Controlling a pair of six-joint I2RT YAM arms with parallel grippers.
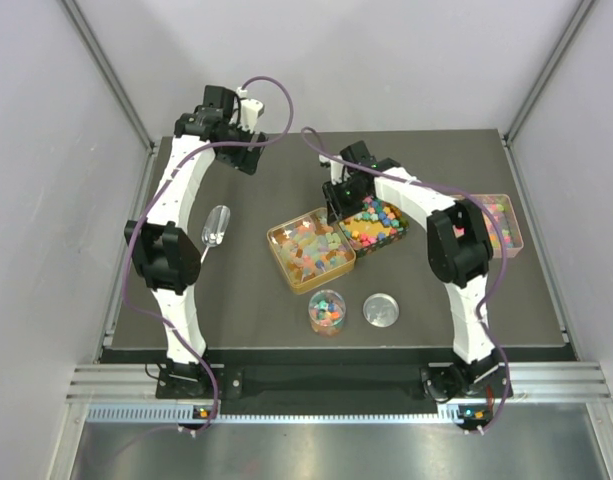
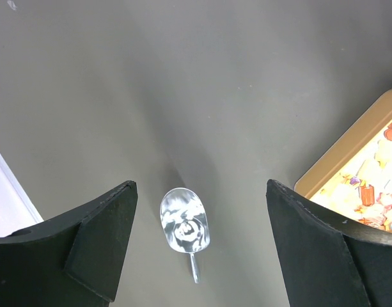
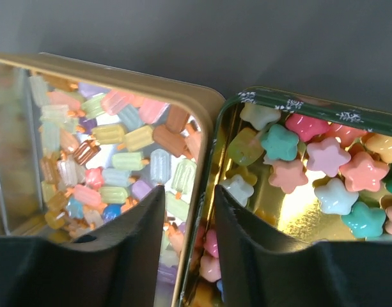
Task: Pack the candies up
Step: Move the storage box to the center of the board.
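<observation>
Top external view: a dark matte table (image 1: 246,320) sits in a pale-walled booth (image 1: 46,200), with metal posts (image 1: 106,70) rising in the far corners and a silver rail (image 1: 336,382) along the near edge.

The right claw (image 3: 189,195) is down where two open tins meet. One finger is inside the gold tin (image 3: 119,75) and the other inside the green tin (image 3: 291,104), with the touching walls between them. The jaws stand mostly closed. Whether they pinch those walls I cannot tell, as the wrist view is too tight.

The candies (image 3: 327,157) fill both tins on either side of this claw: pastel lolly shapes to its left, stars to its right. More fill a clear cup (image 1: 327,325) nearer the arm bases, beside a round silver lid (image 1: 381,309), and a pink tray (image 1: 520,228) behind the right arm's elbow.

The left claw (image 2: 200,185) hangs wide open and empty, high over bare table. A clear scoop (image 2: 185,224) lies below it, between the fingers.
</observation>
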